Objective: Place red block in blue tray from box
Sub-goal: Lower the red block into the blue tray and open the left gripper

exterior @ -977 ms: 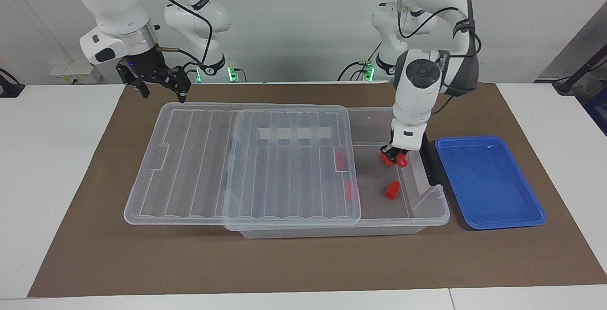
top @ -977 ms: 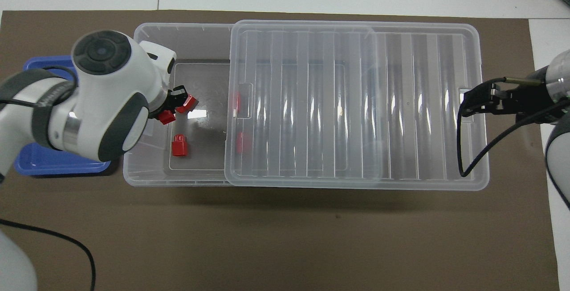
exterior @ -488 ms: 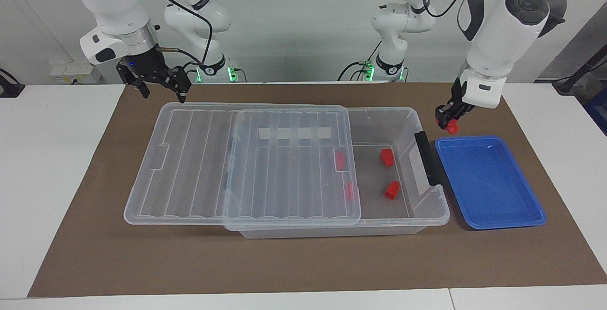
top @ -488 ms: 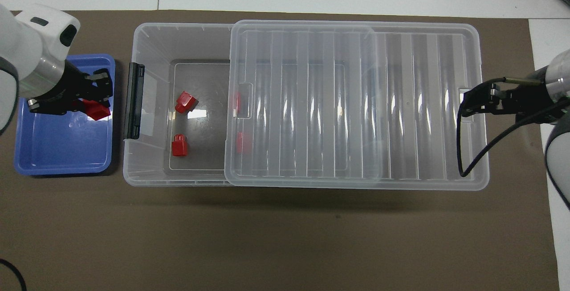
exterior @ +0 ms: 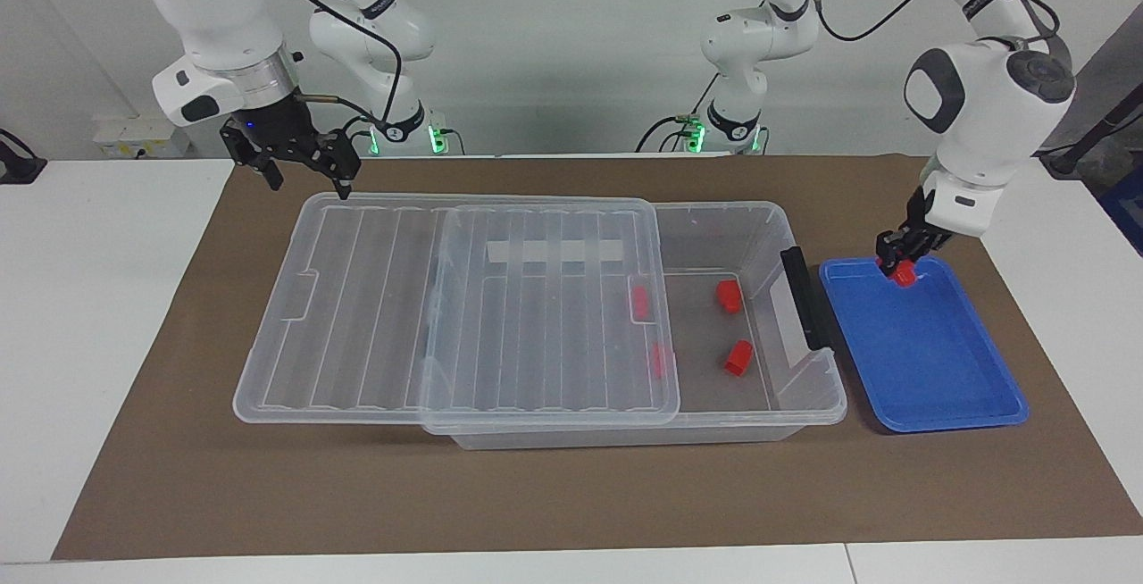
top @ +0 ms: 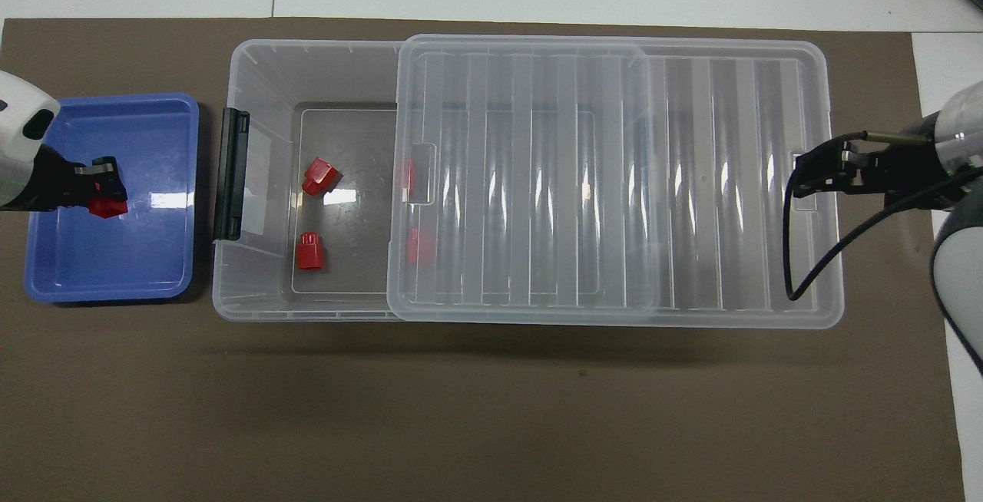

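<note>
My left gripper [exterior: 900, 262] [top: 102, 196] is shut on a red block [exterior: 905, 276] [top: 107, 207] and hangs well above the blue tray [exterior: 938, 361] [top: 107, 272]. The block does not touch the tray. The clear box [exterior: 750, 220] [top: 261, 72] lies beside the tray, its lid [exterior: 357, 316] [top: 614, 179] slid toward the right arm's end. Two red blocks [exterior: 730, 296] [exterior: 738, 357] lie in the uncovered part, and two more [exterior: 640, 300] [exterior: 659, 359] show through the lid. My right gripper [exterior: 308, 184] [top: 799, 177] waits open over the lid's end.
A brown mat [exterior: 571, 495] covers the table under the box and tray. The box's dark latch [exterior: 804, 298] stands on the wall next to the tray. White table surface [exterior: 107, 298] runs along both ends.
My left gripper lifted one red block out of the box, carried it over the latch wall and brought it over the blue tray. The right arm barely moved.
</note>
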`<state>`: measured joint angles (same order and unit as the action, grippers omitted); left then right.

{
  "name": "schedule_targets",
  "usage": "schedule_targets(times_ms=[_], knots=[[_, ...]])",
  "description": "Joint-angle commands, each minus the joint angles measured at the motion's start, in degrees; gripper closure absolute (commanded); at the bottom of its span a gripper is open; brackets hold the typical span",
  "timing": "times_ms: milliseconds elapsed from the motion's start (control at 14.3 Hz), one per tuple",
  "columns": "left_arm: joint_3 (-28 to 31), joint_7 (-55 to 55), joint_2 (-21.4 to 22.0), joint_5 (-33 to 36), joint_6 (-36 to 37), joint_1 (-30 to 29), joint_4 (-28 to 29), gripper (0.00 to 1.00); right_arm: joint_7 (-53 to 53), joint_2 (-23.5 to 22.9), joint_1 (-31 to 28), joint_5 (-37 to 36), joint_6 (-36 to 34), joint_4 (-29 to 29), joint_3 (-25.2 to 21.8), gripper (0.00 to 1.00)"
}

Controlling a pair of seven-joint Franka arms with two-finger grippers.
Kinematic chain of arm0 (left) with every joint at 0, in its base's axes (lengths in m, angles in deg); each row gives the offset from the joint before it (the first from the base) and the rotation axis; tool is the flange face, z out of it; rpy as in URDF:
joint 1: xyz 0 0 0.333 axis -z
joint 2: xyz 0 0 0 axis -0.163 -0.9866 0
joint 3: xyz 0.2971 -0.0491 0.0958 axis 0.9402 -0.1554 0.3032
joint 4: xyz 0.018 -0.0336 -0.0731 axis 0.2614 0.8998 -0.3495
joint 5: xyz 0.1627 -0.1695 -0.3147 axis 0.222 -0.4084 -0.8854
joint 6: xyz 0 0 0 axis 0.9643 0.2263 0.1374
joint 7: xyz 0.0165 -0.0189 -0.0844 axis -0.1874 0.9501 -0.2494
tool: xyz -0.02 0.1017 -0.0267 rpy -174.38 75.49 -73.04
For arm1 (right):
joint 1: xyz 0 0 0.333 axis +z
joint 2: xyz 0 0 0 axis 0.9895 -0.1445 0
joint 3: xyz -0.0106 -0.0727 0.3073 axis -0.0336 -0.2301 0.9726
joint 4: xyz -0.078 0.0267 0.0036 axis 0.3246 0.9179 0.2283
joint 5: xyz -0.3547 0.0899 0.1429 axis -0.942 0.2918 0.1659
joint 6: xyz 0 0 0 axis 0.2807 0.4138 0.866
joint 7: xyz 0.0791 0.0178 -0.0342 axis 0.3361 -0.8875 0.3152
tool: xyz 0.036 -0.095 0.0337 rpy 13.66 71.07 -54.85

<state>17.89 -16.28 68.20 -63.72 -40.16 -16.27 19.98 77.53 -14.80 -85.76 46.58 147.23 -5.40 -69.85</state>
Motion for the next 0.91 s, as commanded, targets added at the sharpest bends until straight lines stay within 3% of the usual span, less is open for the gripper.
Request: schedule_targets(times_ms=[0,488,837], knots=[[-0.4,2.9,-2.5,-0.7,-9.9,-1.6,3.7,1.00,-0.8,0.8,-0.9,0.8,2.1,-1.5,0.6,0.00],[-0.4,18.8,-11.3,-0.7,-17.4,-9.0,3.7,1.00,-0.7,1.1,-0.8,0.8,2.4,-2.4,0.6,0.00],[-0.7,19.9,-17.4,-0.8,-26.8,-10.0,6.0,1.00,-1.1,1.4,-0.9,0.8,2.6,-2.8,0.6,0.00]])
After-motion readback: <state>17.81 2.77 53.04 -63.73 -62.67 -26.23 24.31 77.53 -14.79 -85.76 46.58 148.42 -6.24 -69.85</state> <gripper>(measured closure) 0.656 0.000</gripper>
